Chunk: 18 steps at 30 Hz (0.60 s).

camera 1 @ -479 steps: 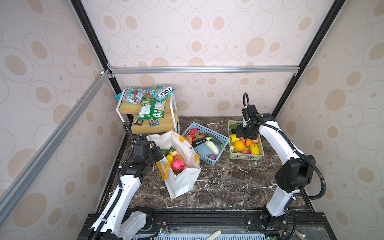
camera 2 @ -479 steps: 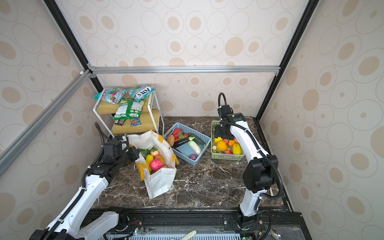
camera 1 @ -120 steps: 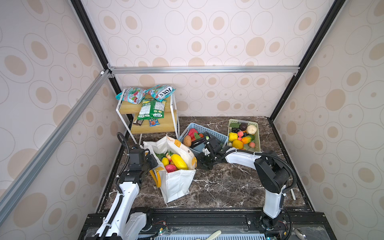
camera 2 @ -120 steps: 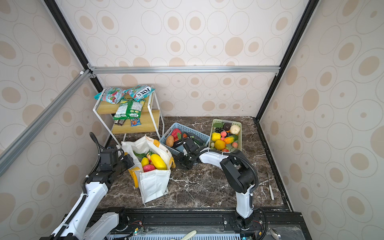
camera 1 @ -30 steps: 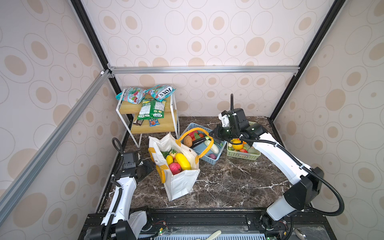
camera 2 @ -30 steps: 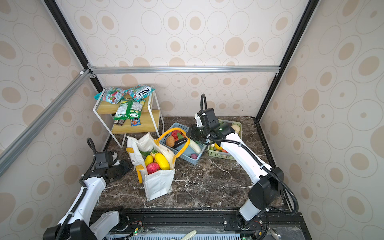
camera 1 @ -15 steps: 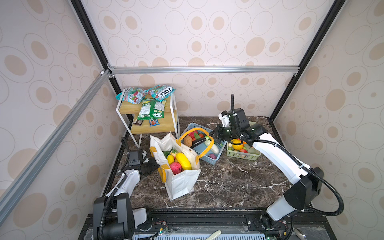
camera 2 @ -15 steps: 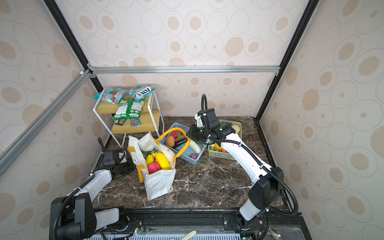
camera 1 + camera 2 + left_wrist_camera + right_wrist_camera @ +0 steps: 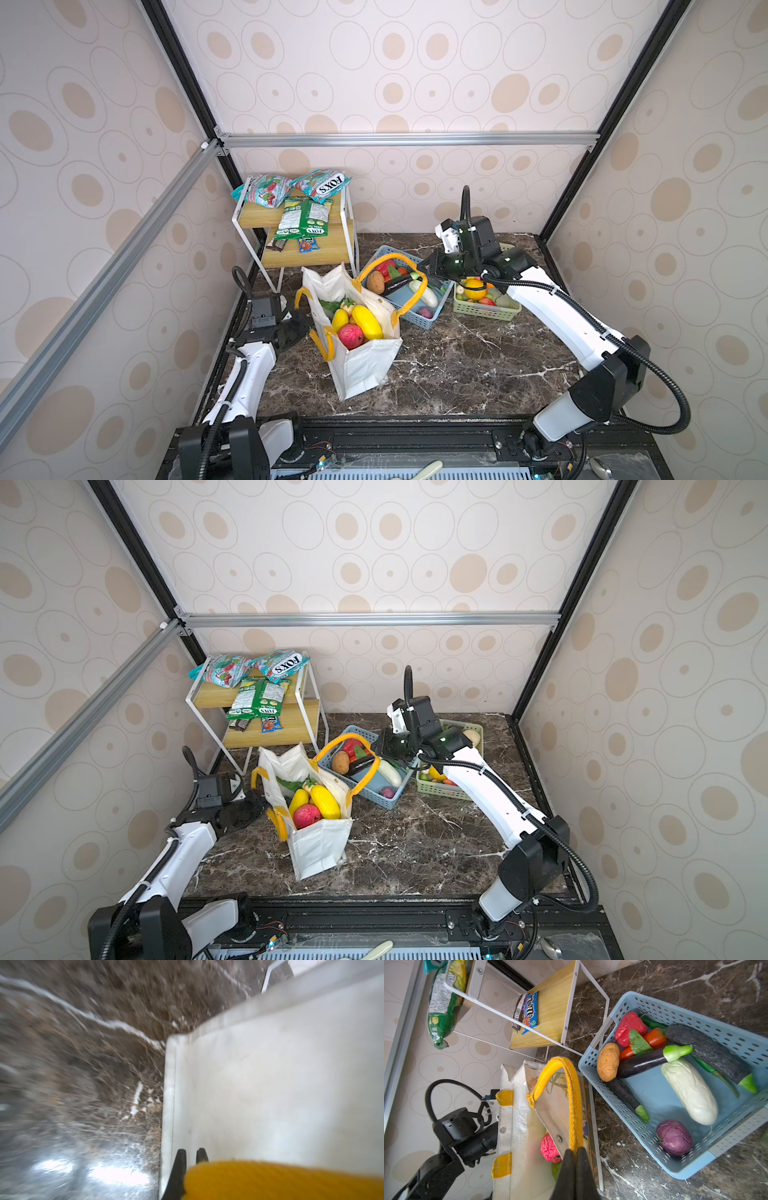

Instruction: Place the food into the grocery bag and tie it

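The grocery bag (image 9: 362, 368) is standing upright on the counter (image 9: 465, 365), left of the middle. Its mouth is opening upward, and the food (image 9: 368, 322) is sitting high inside it: yellow pieces, a red fruit, some green. The mouth's long axis is running from the near edge back toward the shelf rack (image 9: 332, 249), so the two long sides are facing the two arms. The printed side is facing right, toward the blue basket (image 9: 422, 321).

The right handle (image 9: 572, 1084) is arching up and over toward that basket. The right tool (image 9: 575, 1154) is holding it, jaws pressed together on the strap, just as a second ago.

The change is on the other side. The left tool (image 9: 190, 1153), whose jaws were standing apart a second ago, is now lying against the bag's left wall with its jaws drawn together by the left handle (image 9: 280, 1180). The blurred wrist view is showing the yellow strap lying across the fingers, but I cannot tell whether it is truly pinched.

If it is, both handles are in hand and the tying is beginning. More toy vegetables are lying in the blue basket and the green basket (image 9: 486, 312), so the packing is looking unfinished.
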Tool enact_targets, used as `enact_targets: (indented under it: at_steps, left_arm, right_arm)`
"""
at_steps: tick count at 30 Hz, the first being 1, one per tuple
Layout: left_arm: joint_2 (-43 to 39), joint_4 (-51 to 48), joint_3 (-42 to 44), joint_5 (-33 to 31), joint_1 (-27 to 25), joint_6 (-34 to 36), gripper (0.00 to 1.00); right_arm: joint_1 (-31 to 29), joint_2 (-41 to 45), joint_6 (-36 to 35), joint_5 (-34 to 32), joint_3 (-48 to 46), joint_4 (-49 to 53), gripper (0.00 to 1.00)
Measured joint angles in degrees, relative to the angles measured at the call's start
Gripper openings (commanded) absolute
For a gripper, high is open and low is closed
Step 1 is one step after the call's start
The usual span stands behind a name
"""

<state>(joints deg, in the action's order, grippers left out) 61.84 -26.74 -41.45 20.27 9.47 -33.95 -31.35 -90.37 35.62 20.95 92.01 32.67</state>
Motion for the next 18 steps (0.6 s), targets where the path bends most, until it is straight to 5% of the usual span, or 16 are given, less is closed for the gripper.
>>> enact_targets:
  at_steps: [8, 18]
  left_arm:
    - [-1.4, -14.7, -16.6, -6.3, 0.0, 5.6, 0.00]
    - [-1.4, -17.9, -31.3, 6.6, -3.3, 6.7, 0.00]
  right_arm:
    - [-4.2, 0.0, -7.0, 1.8, 3.1, -3.7, 0.00]
    - [-10.1, 0.6, -13.5, 13.5, 2.3, -11.6, 0.00]
